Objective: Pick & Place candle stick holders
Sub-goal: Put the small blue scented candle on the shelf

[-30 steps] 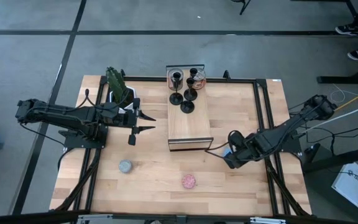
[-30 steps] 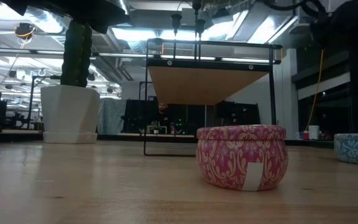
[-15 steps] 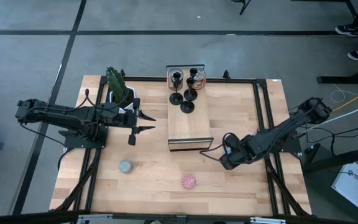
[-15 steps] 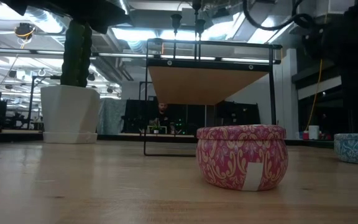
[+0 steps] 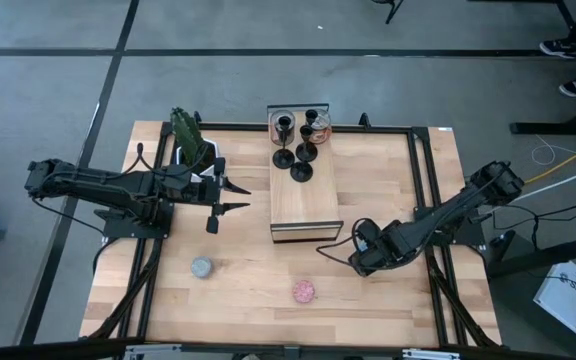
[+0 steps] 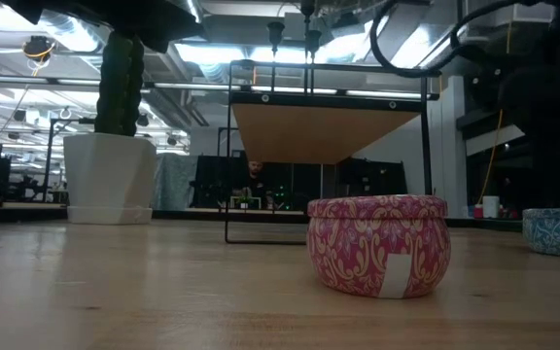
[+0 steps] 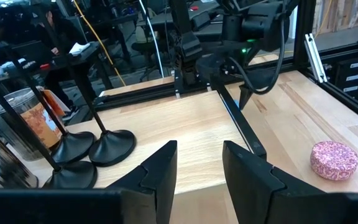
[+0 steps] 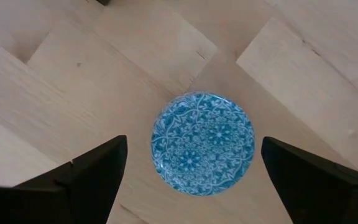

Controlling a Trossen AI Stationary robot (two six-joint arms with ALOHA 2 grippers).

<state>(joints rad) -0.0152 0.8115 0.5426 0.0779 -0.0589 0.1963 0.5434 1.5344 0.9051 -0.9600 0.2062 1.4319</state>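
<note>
Leftmost, the left gripper [image 5: 230,198] hangs over bare wood on the light wooden table [image 5: 238,285], its two dark fingers [image 7: 160,174] parted with a clear gap and nothing between them. Just behind that gripper's wrist stands a spiky green plant in a white square pot [image 5: 193,145]. Near the fingertips, toward the table's front edge, a small dark part of the gripper itself hangs above the wood. Farther toward the front sits a round grey patterned tin [image 5: 201,267].

Ahead of the left fingers stands a raised wooden shelf on a thin black metal frame [image 5: 305,205]. At its far end cluster the black candle stick holders [image 5: 300,150], each a round flat base with a thin stem, standing upright and close together, with a clear glass jar [image 5: 281,122] beside them. They lie well apart from both grippers.

A round pink floral tin [image 5: 303,291] sits near the front edge, between the two arms.

On the right, the right gripper [image 5: 360,250] points down, its fingers [image 8: 95,168] spread wide on either side of a round blue patterned tin [image 8: 202,143] without touching it.
</note>
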